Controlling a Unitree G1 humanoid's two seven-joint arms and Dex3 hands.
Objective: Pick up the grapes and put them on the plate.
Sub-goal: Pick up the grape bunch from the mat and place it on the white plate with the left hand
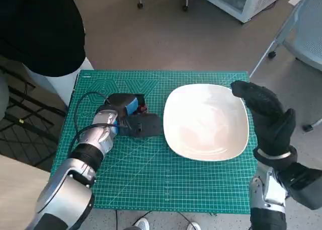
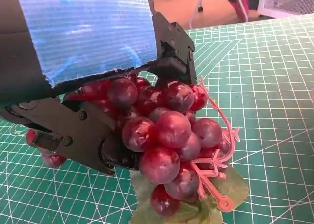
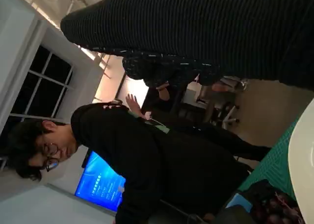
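Observation:
The bunch of dark red grapes (image 2: 167, 136), with a pink plastic stem and green leaves, lies on the green cutting mat (image 1: 151, 179), left of the white plate (image 1: 206, 122). My left hand (image 1: 132, 117) covers it, so only a little red of the grapes (image 1: 142, 109) shows from above. In the left wrist view the black fingers (image 2: 83, 136) close around the bunch, whose leaves touch the mat. My gloved right hand (image 1: 266, 117) is raised over the plate's right rim, fingers stretched out, holding nothing. The right wrist view shows the glove (image 3: 221, 28), the plate's rim (image 3: 301, 170) and the grapes (image 3: 274, 207).
A person in black (image 1: 35, 28) stands at the table's far left corner and also shows as a person (image 3: 142, 155) in the right wrist view. A black cable (image 1: 80, 114) loops over the mat beside my left forearm. Chair legs (image 1: 266, 54) stand on the floor beyond.

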